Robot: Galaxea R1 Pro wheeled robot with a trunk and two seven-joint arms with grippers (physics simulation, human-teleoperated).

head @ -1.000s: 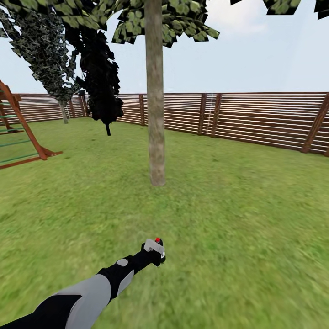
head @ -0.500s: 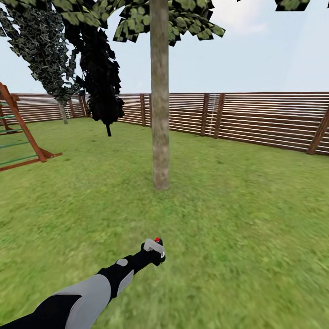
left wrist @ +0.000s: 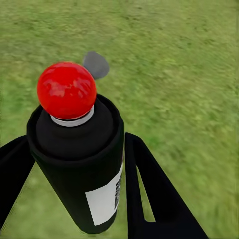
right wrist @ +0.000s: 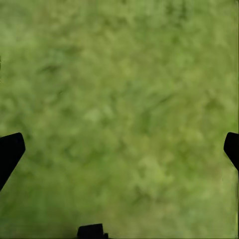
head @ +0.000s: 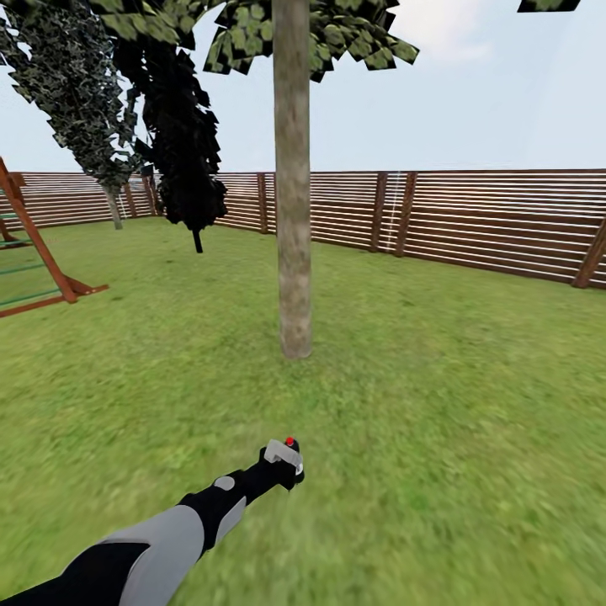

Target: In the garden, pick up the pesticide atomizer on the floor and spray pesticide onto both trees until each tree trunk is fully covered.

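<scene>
Fingers [left wrist: 149, 199] of your left gripper [head: 284, 468] are clamping the pesticide atomizer [left wrist: 79, 149] from both sides; in the left wrist view it is showing as a dark canister with a white label and a round red knob [left wrist: 66, 89] on top, standing upright between the two black fingers. From the head camera you are seeing the same atomizer as a small dark shape with a red dot, held out at the end of your left arm [head: 168, 539], which is reaching forward from the lower left over the lawn [head: 454, 404].

Your right gripper [right wrist: 119, 149] is hanging spread wide, with only its dark fingertips [right wrist: 10, 152] peeking in at the edges above blurred grass and nothing between them.

Ahead of the atomizer, well apart from it, the tree trunk [head: 294, 194] is rising straight and bare out of the grass, with its leaf canopy [head: 337, 34] spreading overhead. Behind it the slatted wooden fence [head: 488, 219] is running across the garden. To the left, dark conifers [head: 181, 135] are standing near the fence, and a wooden playset [head: 34, 252] is showing at the left edge.
</scene>
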